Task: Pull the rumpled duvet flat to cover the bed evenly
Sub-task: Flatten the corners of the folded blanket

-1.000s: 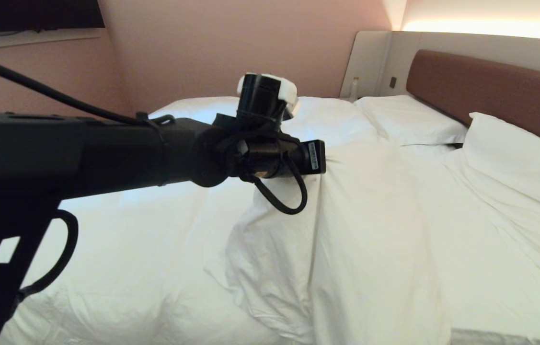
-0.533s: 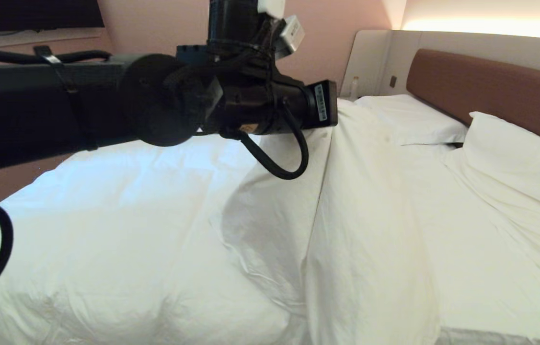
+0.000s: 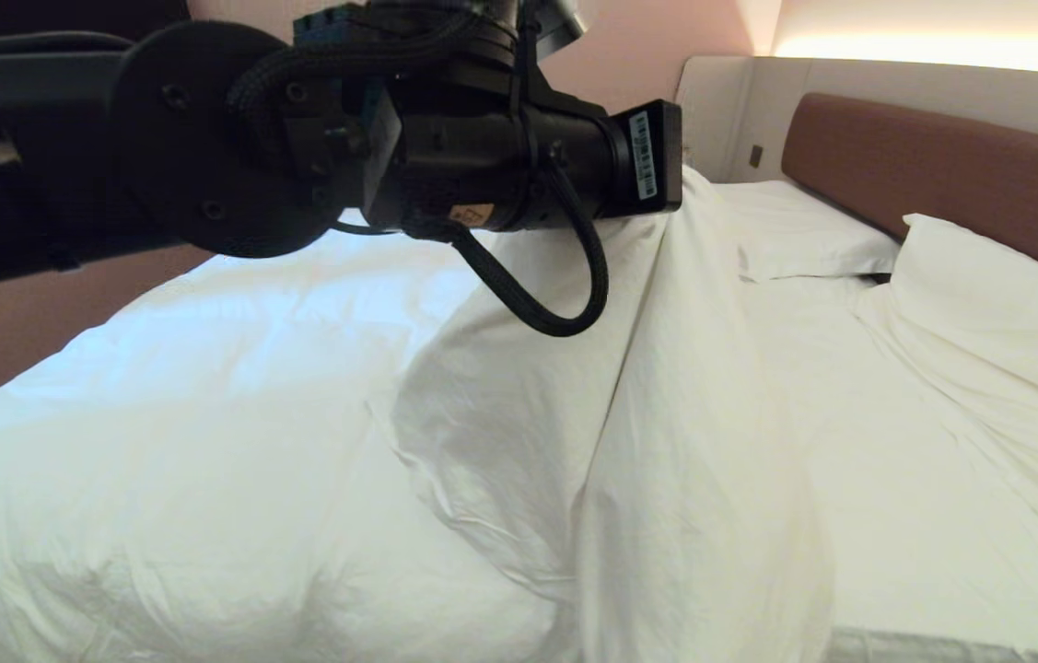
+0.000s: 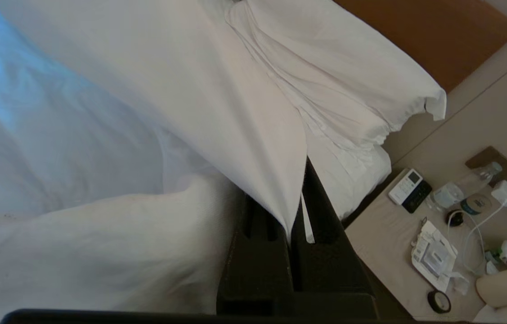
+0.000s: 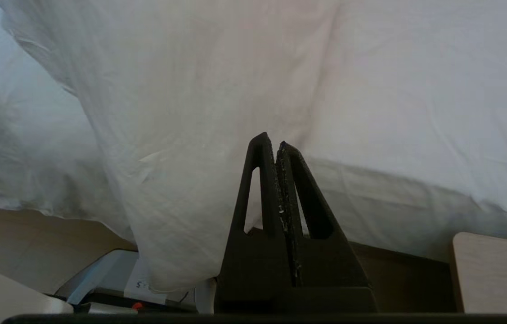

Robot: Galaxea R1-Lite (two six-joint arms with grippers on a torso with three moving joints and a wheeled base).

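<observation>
Item: duvet (image 3: 574,442), white, lying on bed (image 3: 942,157). Status: I am judging task partly done.

- Left gripper (image 4: 296,211) clenching fold of duvet, holding it raised as tent-like peak above mattress.
- Right gripper (image 5: 275,148) clenched, grasping nothing, hanging low beside bed edge.
- Remaining: ridge and wrinkles needing flattening; pillow (image 3: 988,304) side looking uncovered.
- Orientation: lifted ridge running from near bed edge toward far side; long axis following that line.

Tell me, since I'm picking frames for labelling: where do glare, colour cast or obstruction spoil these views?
Head view: the left arm blocks the upper left, and a lit strip glares above the headboard. Left wrist view: a blue cast tints the duvet.
</observation>
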